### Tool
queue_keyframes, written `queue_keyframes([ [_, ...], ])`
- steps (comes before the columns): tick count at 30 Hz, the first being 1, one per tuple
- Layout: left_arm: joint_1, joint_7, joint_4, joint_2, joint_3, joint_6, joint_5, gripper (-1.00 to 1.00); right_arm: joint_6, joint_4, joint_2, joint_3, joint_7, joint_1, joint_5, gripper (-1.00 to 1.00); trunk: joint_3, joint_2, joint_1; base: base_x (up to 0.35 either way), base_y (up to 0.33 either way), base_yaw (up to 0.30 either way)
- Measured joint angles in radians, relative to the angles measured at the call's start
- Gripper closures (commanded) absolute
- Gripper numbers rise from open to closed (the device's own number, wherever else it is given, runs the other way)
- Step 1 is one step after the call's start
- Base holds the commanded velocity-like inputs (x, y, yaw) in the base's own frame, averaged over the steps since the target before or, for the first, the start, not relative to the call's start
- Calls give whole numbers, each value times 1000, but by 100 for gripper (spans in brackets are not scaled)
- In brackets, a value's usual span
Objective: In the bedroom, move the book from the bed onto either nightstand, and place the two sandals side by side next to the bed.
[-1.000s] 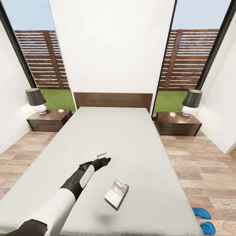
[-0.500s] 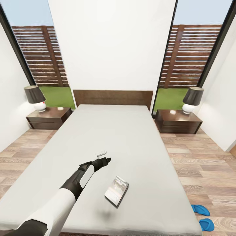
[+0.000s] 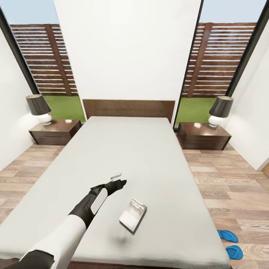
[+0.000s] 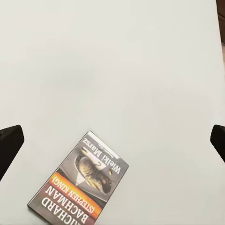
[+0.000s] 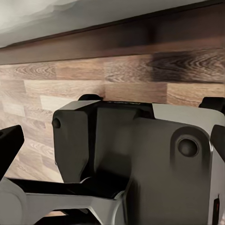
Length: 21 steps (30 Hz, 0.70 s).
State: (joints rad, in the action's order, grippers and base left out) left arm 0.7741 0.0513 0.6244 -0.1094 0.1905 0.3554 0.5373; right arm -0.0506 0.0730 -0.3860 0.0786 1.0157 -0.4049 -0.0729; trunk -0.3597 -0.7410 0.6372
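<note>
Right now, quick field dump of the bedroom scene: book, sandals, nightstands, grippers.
book: flat on the bed, near its foot end, cover up, not gripped
left gripper: open, over the mattress, apart from the book
right gripper: low by the bed frame and floor; its fingers stand wide apart, open
sandals: both on the floor right of the bed's foot
nightstands: left nightstand, right nightstand, a lamp on each

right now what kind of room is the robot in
A bedroom, most likely: a large bed with a bare grey mattress and dark wooden headboard sits centred against the wall, flanked by a nightstand with a lamp on each side.
</note>
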Motion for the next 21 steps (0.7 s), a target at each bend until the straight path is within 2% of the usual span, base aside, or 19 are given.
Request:
queue_keyframes([
  [21, 0, 0, 0, 0, 0, 0, 0, -100, 5, 0, 0, 0, 0, 0, 0, -100, -33, 0, 0, 0, 0, 0],
])
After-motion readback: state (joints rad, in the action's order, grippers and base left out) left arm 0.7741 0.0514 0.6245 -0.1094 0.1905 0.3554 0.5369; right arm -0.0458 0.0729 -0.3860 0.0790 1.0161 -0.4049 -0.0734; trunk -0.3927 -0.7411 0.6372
